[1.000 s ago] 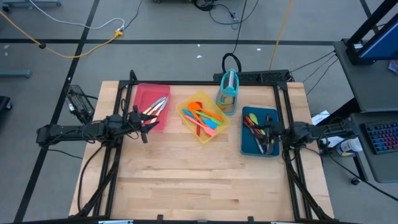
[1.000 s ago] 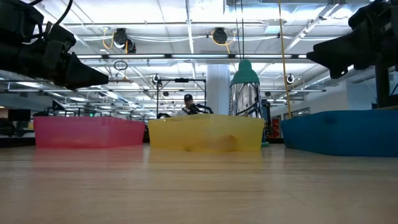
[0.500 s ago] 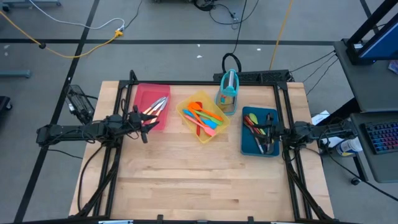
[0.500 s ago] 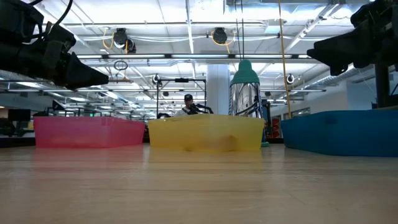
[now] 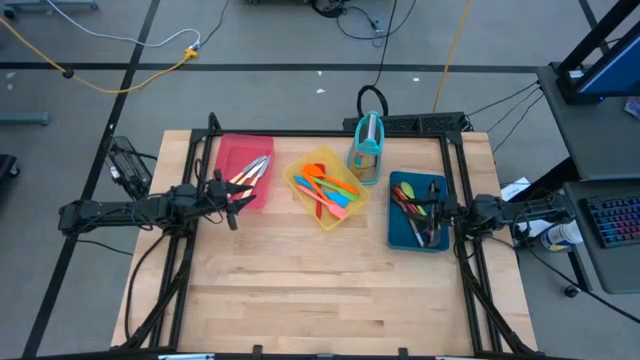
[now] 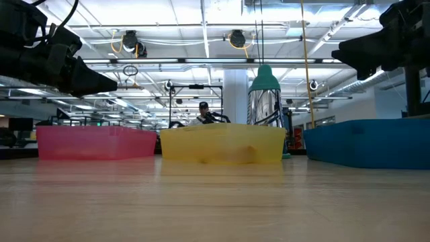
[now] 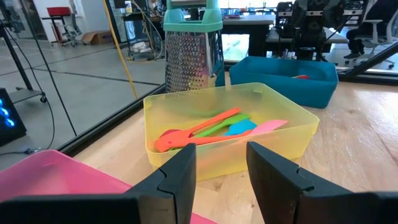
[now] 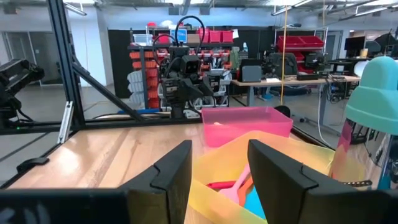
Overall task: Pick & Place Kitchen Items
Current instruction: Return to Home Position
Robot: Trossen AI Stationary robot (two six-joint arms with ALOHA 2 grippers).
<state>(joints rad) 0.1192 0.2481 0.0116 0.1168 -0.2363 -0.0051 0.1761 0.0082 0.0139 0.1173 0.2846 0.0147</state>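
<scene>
Kitchen items [image 5: 325,190] lie in trays on the table [image 5: 320,290]: bright spatulas in the yellow tray [image 6: 222,144], metal pieces in the red tray [image 5: 240,150] left of it, others in the blue tray [image 5: 405,182] right of it. The left gripper [image 7: 221,152] hovers by the red tray and the right gripper [image 8: 219,149] by the blue, both with jaws spread and empty.

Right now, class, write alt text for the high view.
A wooden table holds utensils sorted into a red tray, a yellow tray and a blue tray. The left gripper hangs at the red one, the right gripper at the blue.
</scene>
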